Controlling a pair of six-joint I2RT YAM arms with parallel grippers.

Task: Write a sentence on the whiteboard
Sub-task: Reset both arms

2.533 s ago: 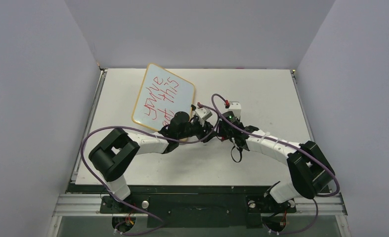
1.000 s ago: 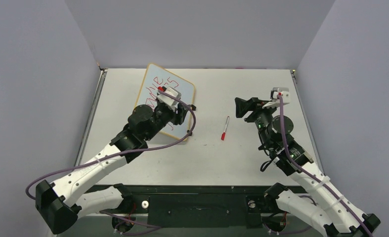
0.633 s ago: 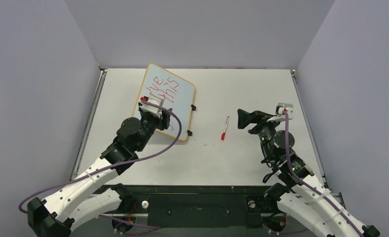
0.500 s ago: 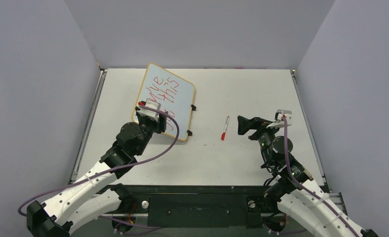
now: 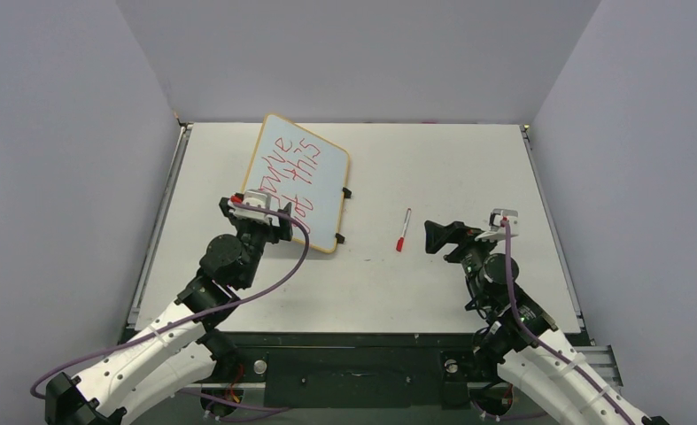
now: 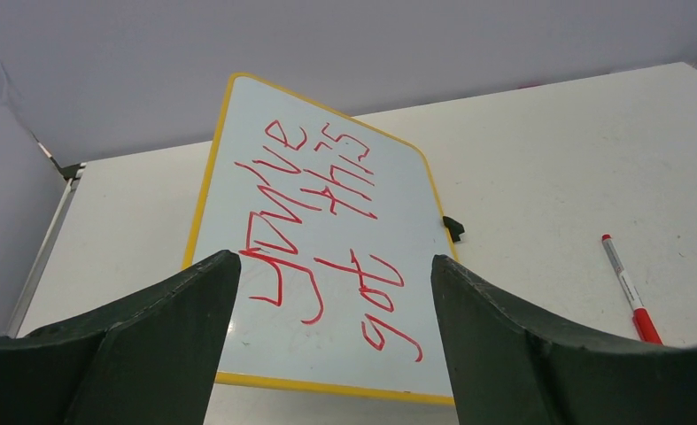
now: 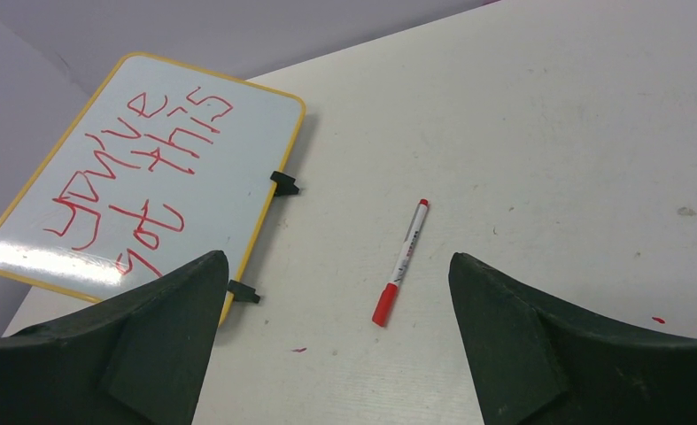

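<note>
Here the flat white whiteboard with the thin yellow-orange frame (image 5: 320, 197) stands propped up on the white table (image 5: 451, 159), turned at a slant. The sentence (image 5: 290, 174), red marker handwriting in two lines reading "you've got this", runs along the board's length. The left gripper (image 6: 334, 261) sits at the whiteboard's near left corner. Its two dark fingers are spread wide with nothing between them, and in the left wrist view the board's near edge and the start of both written lines show in the gap. Neither fingertip touches the frame. The left arm reaches up from its base toward that corner, with the wrist aimed along the board. The right gripper (image 7: 336, 258) is well to the right of the whiteboard and apart from it. Its jaws are likewise wide apart and hold nothing. The right arm is raised, with the wrist turned toward the board. A slim white marker with a red cap (image 5: 403, 230) lies flat on the table between the whiteboard and the right gripper, touching neither. Two small black clips (image 7: 284, 183) stick out from the whiteboard's right-hand edge.
</note>
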